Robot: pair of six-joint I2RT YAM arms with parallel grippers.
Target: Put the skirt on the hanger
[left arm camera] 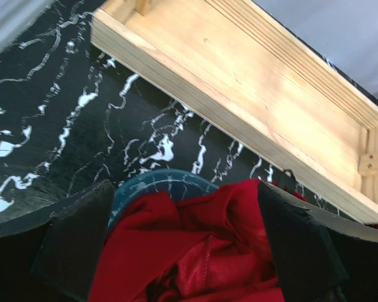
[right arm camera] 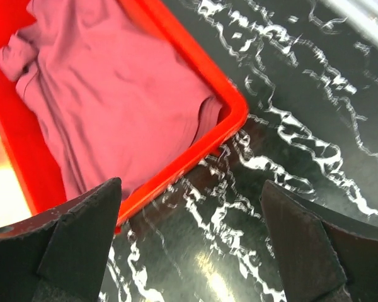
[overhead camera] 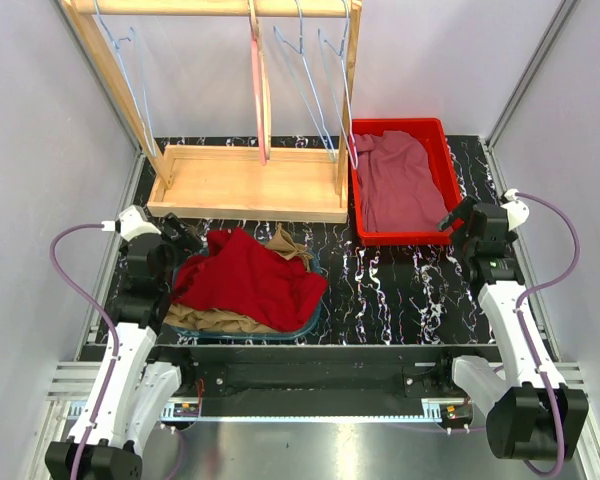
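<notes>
Reading red skirt (overhead camera: 250, 275) as crumpled heap in blue tray (overhead camera: 280, 333) on worktop (overhead camera: 400, 290), just right of left claw (overhead camera: 185, 240) — claw released, jaws wide, nothing between them. No clear long axis. Right claw (overhead camera: 458, 225) also released, well apart by red bin (overhead camera: 446, 160) — left arm nearer, we judge.
</notes>
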